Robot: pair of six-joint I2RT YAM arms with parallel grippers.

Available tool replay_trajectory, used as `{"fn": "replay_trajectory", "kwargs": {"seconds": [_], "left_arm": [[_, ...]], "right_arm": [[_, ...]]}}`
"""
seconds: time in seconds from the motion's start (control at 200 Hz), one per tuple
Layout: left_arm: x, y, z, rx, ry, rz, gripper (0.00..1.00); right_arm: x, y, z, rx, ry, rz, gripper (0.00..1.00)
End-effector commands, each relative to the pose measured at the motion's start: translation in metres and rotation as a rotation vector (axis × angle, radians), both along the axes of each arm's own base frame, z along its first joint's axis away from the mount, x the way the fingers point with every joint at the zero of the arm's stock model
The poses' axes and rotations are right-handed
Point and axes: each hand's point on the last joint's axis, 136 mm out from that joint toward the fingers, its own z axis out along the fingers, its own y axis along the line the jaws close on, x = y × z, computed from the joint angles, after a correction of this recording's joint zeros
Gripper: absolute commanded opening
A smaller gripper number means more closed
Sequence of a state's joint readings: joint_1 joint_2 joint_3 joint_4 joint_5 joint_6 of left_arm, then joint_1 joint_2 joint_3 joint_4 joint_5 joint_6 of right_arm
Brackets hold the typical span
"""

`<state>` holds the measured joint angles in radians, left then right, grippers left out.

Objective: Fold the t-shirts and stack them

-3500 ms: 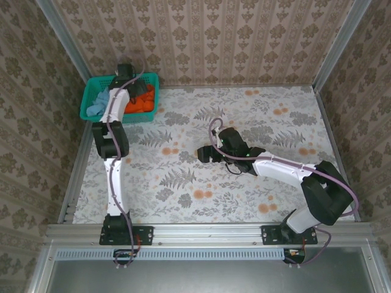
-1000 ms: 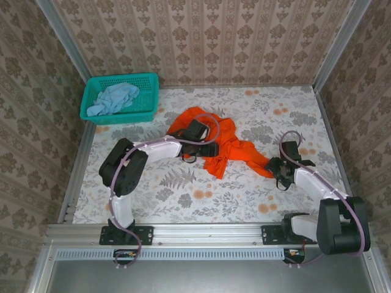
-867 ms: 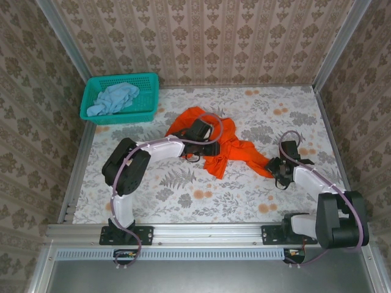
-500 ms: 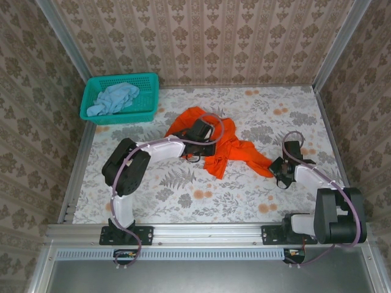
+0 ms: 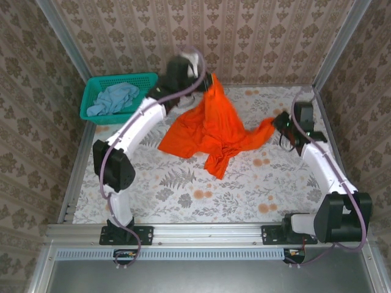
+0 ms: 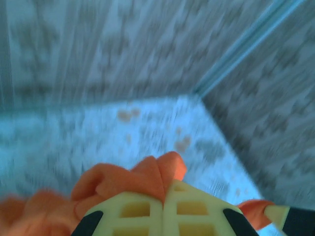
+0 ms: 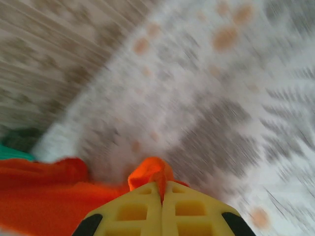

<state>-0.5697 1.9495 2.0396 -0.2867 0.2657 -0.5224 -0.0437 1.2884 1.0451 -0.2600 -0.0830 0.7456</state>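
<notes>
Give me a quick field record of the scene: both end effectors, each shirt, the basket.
left end effector: shut on orange t-shirt, raised at the rear of the table
right end effector: shut on the orange t-shirt's right-hand end
orange t-shirt: unfolded, strung between both grips, lower part appears draped on the table
blue t-shirt: crumpled inside the teal basket
stack: not started

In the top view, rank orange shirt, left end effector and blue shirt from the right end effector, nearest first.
1. Orange shirt, pinched in the right end effector.
2. Left end effector, raised near the back wall.
3. Blue shirt, in the far-left basket.
</notes>
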Motion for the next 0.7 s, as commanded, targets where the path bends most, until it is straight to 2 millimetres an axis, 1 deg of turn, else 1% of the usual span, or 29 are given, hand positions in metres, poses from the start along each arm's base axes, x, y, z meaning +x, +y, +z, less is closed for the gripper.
{"fn": "replay_trajectory", "kwargs": {"seconds": [0.0,0.03,0.08,0.13,0.175,0.235,0.245,0.28,0.335,0.385,0.47,0.515,0.535,0.55,0.56,0.57,0.585,0.595,0.61,0.645,0.66,0.69], "left_arm": [[-0.003,0.015,0.09,-0.087,-0.155,-0.081,0.0],[-0.009,0.022,0.116,-0.104,-0.211,-0.085,0.0],[-0.018,0.036,0.149,-0.117,-0.285,-0.071,0.0],[-0.026,0.049,0.17,-0.137,-0.33,-0.053,0.0],[-0.033,0.059,0.18,-0.149,-0.345,-0.051,0.0],[-0.045,0.06,0.182,-0.153,-0.348,-0.077,0.0],[-0.04,0.071,0.181,-0.149,-0.347,-0.056,0.0],[-0.041,0.08,0.178,-0.145,-0.344,-0.035,0.0],[-0.042,0.086,0.167,-0.137,-0.334,-0.008,0.0],[-0.051,0.091,0.164,-0.125,-0.344,-0.001,0.0],[-0.07,0.099,0.164,-0.106,-0.366,0.002,0.0],[-0.086,0.105,0.17,-0.101,-0.395,0.005,0.0],[-0.09,0.106,0.169,-0.095,-0.402,0.008,0.0],[-0.098,0.108,0.174,-0.094,-0.423,0.009,0.0],[-0.1,0.109,0.173,-0.089,-0.428,0.01,0.0],[-0.106,0.112,0.178,-0.091,-0.443,0.012,0.0],[-0.109,0.114,0.177,-0.082,-0.457,0.019,0.0],[-0.118,0.109,0.18,-0.086,-0.469,0.001,0.0],[-0.127,0.109,0.183,-0.087,-0.488,-0.004,0.0],[-0.139,0.11,0.184,-0.076,-0.523,0.001,0.0],[-0.149,0.112,0.189,-0.081,-0.549,0.003,0.0],[-0.158,0.116,0.189,-0.08,-0.568,0.017,0.01]], "right_arm": [[0.008,-0.008,0.098,-0.093,-0.221,0.006,0.0],[0.005,-0.007,0.119,-0.105,-0.279,0.011,0.0],[-0.005,-0.006,0.146,-0.128,-0.358,0.017,0.0],[-0.015,-0.005,0.161,-0.142,-0.402,0.02,0.0],[-0.022,-0.003,0.166,-0.153,-0.414,0.034,0.0],[-0.029,0.0,0.165,-0.16,-0.42,0.058,0.0],[-0.03,0.001,0.164,-0.161,-0.421,0.06,0.0],[-0.033,0.001,0.16,-0.164,-0.421,0.061,0.0],[-0.038,-0.001,0.155,-0.172,-0.418,0.052,0.0],[-0.044,-0.001,0.156,-0.177,-0.42,0.051,0.0],[-0.06,0.003,0.171,-0.177,-0.471,0.067,0.0],[-0.073,0.005,0.185,-0.179,-0.513,0.074,0.0],[-0.079,0.006,0.191,-0.182,-0.529,0.075,0.0],[-0.084,0.007,0.195,-0.184,-0.542,0.077,0.0],[-0.087,0.007,0.198,-0.187,-0.55,0.077,0.0],[-0.09,0.007,0.201,-0.188,-0.559,0.079,0.0],[-0.095,0.008,0.205,-0.192,-0.572,0.08,0.0],[-0.098,0.008,0.208,-0.194,-0.581,0.081,0.0],[-0.103,0.009,0.212,-0.197,-0.596,0.081,0.0],[-0.114,0.01,0.221,-0.203,-0.625,0.082,0.0],[-0.118,0.01,0.223,-0.204,-0.634,0.082,0.0],[-0.126,0.01,0.228,-0.208,-0.649,0.082,0.0]]}}
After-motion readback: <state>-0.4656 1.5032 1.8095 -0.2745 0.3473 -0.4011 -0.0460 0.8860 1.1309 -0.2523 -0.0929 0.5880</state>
